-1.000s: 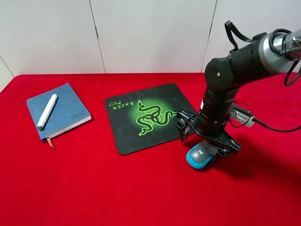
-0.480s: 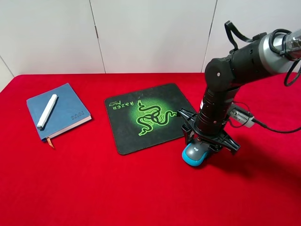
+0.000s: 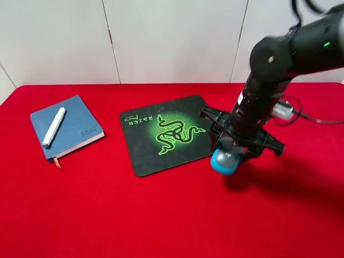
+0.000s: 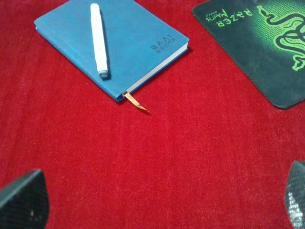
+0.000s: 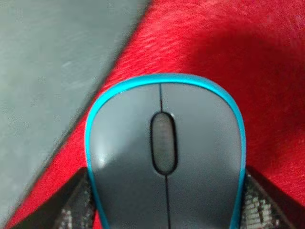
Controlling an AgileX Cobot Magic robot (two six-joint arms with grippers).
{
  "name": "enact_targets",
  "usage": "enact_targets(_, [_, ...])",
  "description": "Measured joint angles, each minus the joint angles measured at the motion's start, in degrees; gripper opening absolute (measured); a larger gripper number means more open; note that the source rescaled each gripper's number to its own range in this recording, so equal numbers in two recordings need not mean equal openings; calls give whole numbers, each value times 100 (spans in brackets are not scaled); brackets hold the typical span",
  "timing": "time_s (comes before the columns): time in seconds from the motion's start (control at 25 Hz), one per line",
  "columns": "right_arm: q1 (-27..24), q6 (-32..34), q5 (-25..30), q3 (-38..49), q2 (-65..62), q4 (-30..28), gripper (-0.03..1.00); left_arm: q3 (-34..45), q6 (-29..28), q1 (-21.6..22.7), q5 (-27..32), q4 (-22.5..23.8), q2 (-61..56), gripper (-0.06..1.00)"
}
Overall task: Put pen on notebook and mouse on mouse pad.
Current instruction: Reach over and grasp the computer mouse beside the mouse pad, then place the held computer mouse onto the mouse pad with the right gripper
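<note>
Grasping the mouse [image 3: 224, 161] by its teal-blue sides, the right end effector [image 3: 230, 155] hangs at the centre right of the high view, clenched on it from above. The mouse is just off the lower right corner of the black Razer mouse pad [image 3: 145, 153], over the red counter [image 3: 107, 215], and its shadow falls on the cloth to the lower right. In the right wrist view the mouse [image 5: 164, 157] fills the middle of the frame. Its grey top and scroll wheel [image 5: 163, 142] face the camera, and a textured finger [image 5: 71, 205] presses against each side. The mouse pad [image 5: 43, 71] takes the upper left of that frame, beside the mouse.

The white pen [image 3: 54, 127] lies on the blue notebook [image 3: 78, 126] at the left of the high view, well apart from the pad. An orange ribbon bookmark [image 4: 136, 101] pokes from the notebook's lower edge. The left end effector [image 4: 157, 200] is released, its two fingertips wide apart at the lower corners of the left wrist view.
</note>
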Motion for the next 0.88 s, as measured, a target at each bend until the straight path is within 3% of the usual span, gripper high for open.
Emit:
enact_targets(0.28, [0,-1408,693,-734,-60,358,1,0,0,0,0,0,0,100])
enact_targets(0.56, [0,-2157,1386,-1967,776,377,1,0,0,0,0,0,0,100])
enact_targets(0.88, [0,-2832,1594,-3329,1888,377,1,0,0,0,0,0,0,100])
